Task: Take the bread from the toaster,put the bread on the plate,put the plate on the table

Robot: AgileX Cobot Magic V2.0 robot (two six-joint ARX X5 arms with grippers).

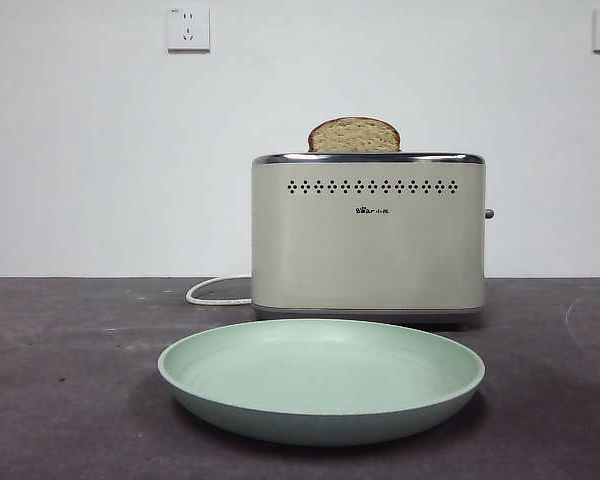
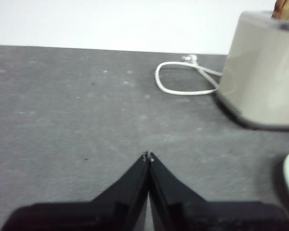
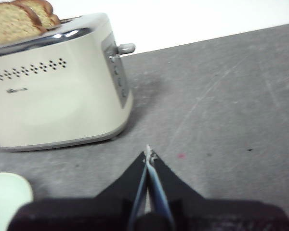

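Note:
The cream toaster [image 1: 368, 235] stands on the dark grey table [image 1: 60, 380], with the bread [image 1: 354, 135] sticking up from its slot. The right wrist view shows the toaster [image 3: 58, 86] with two brown-crusted slices [image 3: 14, 21] side by side in its slots. The mint green plate [image 1: 320, 375] lies on the table in front of the toaster. My left gripper [image 2: 148, 156] is shut and empty, low over the table, to the left of the toaster [image 2: 262, 72]. My right gripper [image 3: 148, 153] is shut and empty, to the right of the toaster. Neither gripper shows in the front view.
The toaster's white cord [image 1: 215, 292] loops on the table at its left; it also shows in the left wrist view [image 2: 183, 79]. The toaster's lever [image 3: 125, 48] sticks out of its right end. A plate edge [image 3: 7, 197] shows near my right gripper. Wall sockets [image 1: 188, 28] are behind.

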